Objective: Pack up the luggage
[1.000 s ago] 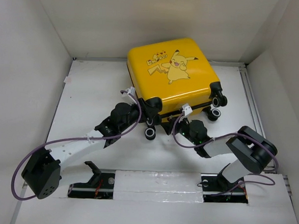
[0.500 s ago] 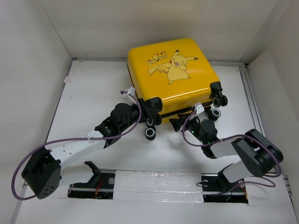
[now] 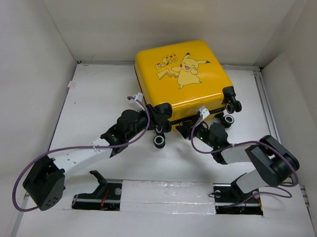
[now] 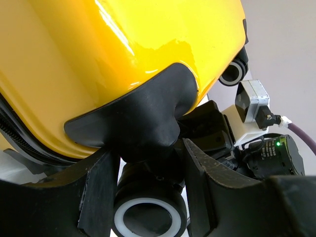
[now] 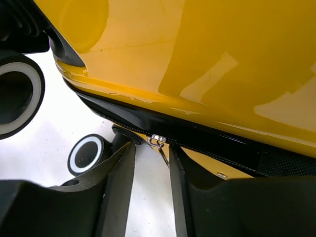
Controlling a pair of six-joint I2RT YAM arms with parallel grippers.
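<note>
Zipping, apparently: left gripper (image 4: 148, 155) clamps black caster (image 4: 148, 218), 7 o'clock of yellow hard-shell suitcase (image 3: 181, 72); right gripper (image 5: 151, 150), narrowly parted, straddles silver zipper pull (image 5: 159, 141); pinch next.

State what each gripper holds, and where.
Left gripper clamps the luggage by a corner wheel mount. Right gripper straddles the zipper pull; a grip cannot be told.
</note>
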